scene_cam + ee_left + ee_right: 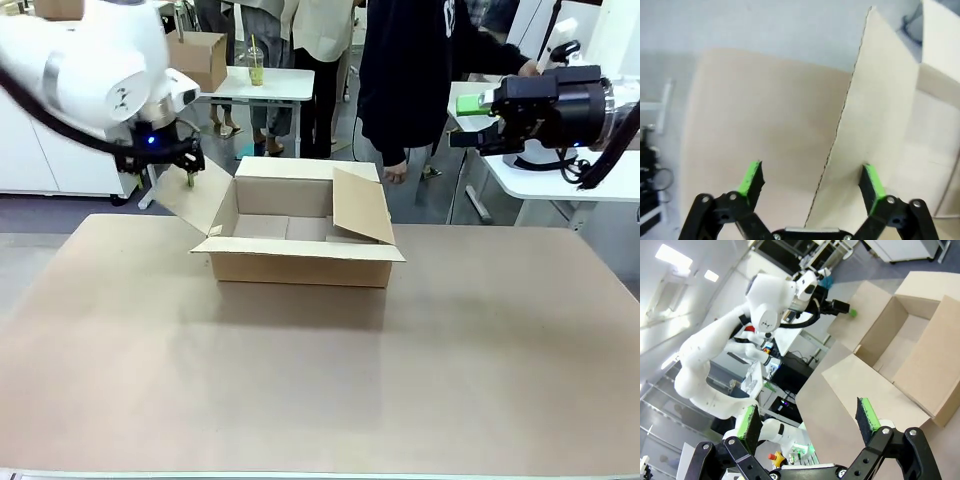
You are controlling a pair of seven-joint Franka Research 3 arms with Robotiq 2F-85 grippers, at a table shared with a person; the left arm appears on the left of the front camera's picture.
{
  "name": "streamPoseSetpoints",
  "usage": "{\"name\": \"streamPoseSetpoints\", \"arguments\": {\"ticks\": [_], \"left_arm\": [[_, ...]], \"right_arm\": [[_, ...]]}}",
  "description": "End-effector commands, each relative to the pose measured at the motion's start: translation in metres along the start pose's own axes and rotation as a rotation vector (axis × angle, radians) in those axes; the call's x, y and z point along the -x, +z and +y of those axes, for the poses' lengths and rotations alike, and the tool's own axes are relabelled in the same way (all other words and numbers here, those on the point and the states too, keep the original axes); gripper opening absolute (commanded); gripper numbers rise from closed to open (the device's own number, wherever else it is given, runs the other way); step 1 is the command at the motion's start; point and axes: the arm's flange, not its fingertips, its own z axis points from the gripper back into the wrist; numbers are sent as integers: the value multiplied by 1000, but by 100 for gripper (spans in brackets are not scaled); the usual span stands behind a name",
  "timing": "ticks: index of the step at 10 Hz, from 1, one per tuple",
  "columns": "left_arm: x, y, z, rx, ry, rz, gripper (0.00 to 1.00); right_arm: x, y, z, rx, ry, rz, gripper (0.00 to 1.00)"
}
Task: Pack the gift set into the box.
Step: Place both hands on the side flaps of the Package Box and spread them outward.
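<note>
The box [300, 262] stands open in the far middle of the table, a wide shallow brown carton with its flaps spread; its right flap leans inward. My left gripper [188, 172] hovers at the outer edge of the raised left flap [875, 115]. It [812, 182] is open, and the flap's edge runs up between the fingers, touching neither. My right gripper [468, 115] hangs open and empty, high up right of the box [900, 340] and well away from it. From that wrist the open gripper [810, 420] faces the box and the left arm. The gift set is out of view.
A person in dark clothes stands behind the box, one hand [395, 172] hanging near its far right corner. White tables stand beyond; one carries a smaller carton [200, 58] and a cup [255, 70]. The brown tabletop [320, 380] spreads wide in front of the box.
</note>
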Motion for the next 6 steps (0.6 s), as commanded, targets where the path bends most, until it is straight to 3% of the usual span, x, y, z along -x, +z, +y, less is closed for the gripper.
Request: {"name": "streamPoseSetpoints", "arguments": {"ticks": [1, 3, 4, 5, 6], "left_arm": [[18, 2, 43, 192, 56, 37, 100], [29, -1, 84, 335, 138, 31, 100], [36, -11, 95, 430, 126, 33, 100], [45, -24, 94, 500, 50, 104, 100], [23, -6, 75, 321, 163, 21, 100]], "right_arm": [[-2, -3, 2, -20, -1, -24, 100], [-2, -3, 2, -20, -1, -24, 100], [-2, -3, 2, -20, -1, -24, 100], [-2, -3, 2, -20, -1, -24, 100], [-2, -3, 2, -20, -1, -24, 100]]}}
